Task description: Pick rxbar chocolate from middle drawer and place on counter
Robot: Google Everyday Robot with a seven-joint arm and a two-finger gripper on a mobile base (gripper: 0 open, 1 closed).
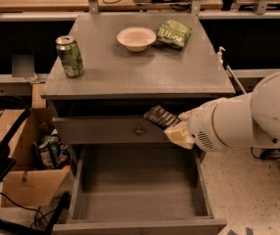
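- Camera view: the hand (175, 127) held the rxbar chocolate (159, 116).
- Picking was done; the middle drawer (140, 190) sat below it.
- Placing on the desk (130, 75) above was left.

My pincer (172, 127), cream and matt, sits just below the front edge of the wide grey wooden worktop (130, 75), clamped on the small flat black wrapped bar (159, 116), whose film has a slight sheen. The white arm shell (247, 116) looks like smooth, semi-gloss plastic. I see matt paint on the worktop and the deep grey wooden drawer box (140, 192). The green metal can (70, 56) shines, the green crinkly snack bag (173, 33) is glossy, the off-white round bowl (136, 38) is smooth, and the brown cardboard box (27, 185) is dull.
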